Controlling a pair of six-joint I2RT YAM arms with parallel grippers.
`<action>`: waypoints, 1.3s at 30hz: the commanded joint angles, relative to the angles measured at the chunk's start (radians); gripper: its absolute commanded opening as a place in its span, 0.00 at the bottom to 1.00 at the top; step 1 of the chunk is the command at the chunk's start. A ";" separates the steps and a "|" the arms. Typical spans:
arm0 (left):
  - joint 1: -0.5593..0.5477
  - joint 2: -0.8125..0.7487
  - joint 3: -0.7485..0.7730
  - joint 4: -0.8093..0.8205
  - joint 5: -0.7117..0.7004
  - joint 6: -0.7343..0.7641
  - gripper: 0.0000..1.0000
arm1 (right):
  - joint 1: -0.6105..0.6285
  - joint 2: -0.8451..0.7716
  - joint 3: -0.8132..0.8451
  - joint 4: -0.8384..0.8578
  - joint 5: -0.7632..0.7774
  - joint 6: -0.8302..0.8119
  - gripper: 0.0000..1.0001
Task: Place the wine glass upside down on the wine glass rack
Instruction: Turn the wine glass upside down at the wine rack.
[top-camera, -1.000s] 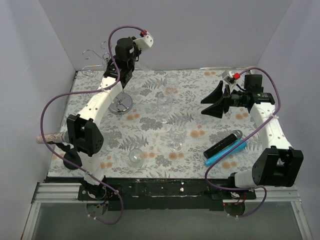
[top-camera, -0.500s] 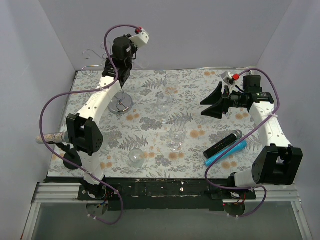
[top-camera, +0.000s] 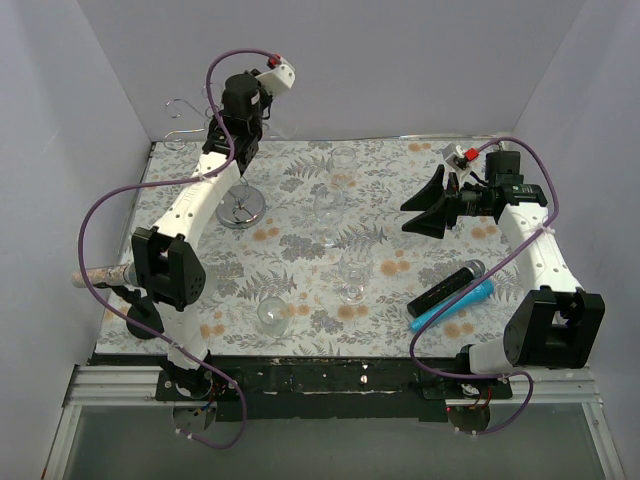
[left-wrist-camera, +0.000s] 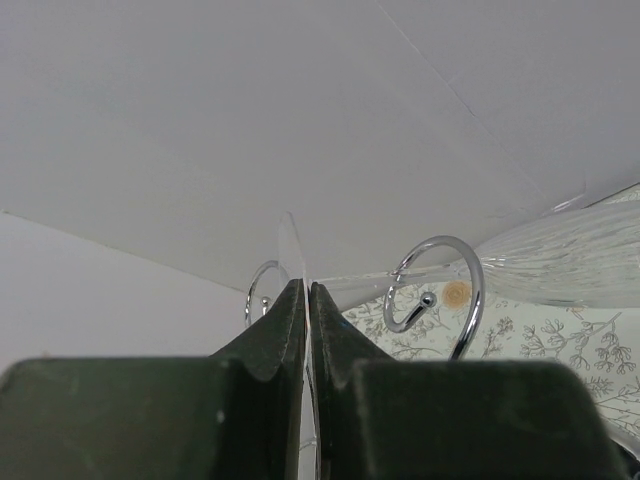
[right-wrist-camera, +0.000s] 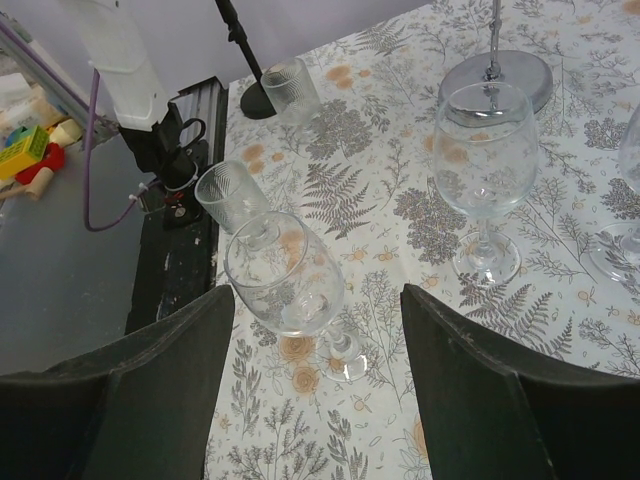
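Observation:
High at the back left, my left gripper (top-camera: 246, 130) is shut on the thin clear foot (left-wrist-camera: 292, 245) of the wine glass. Its ribbed bowl (left-wrist-camera: 560, 262) stretches off to the right in the left wrist view. The wine glass rack stands beneath, its round shiny base (top-camera: 243, 210) on the cloth and its curled silver arms (left-wrist-camera: 440, 290) just beyond my fingertips. The glass stem runs by one curl; whether it rests in it I cannot tell. My right gripper (top-camera: 425, 205) hovers open over the right of the table, holding nothing.
Three upright wine glasses (top-camera: 327, 205) (top-camera: 352, 270) (top-camera: 342, 160) stand mid-table, and a tumbler (top-camera: 272, 315) sits near the front. A black stick (top-camera: 445, 288) and a blue one (top-camera: 455, 303) lie at the right front. White walls close in on three sides.
My left gripper has shifted slightly left with the glass, its wrist turning a little. The right arm has barely moved.

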 joint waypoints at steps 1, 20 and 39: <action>0.012 -0.065 -0.017 -0.018 0.002 -0.005 0.02 | -0.003 0.001 0.024 -0.014 -0.028 -0.020 0.76; 0.011 -0.112 -0.063 -0.024 0.013 -0.007 0.32 | -0.003 -0.003 0.025 -0.025 -0.028 -0.029 0.75; 0.011 -0.158 -0.079 -0.033 0.010 -0.013 0.38 | -0.003 0.004 0.027 -0.025 -0.019 -0.035 0.75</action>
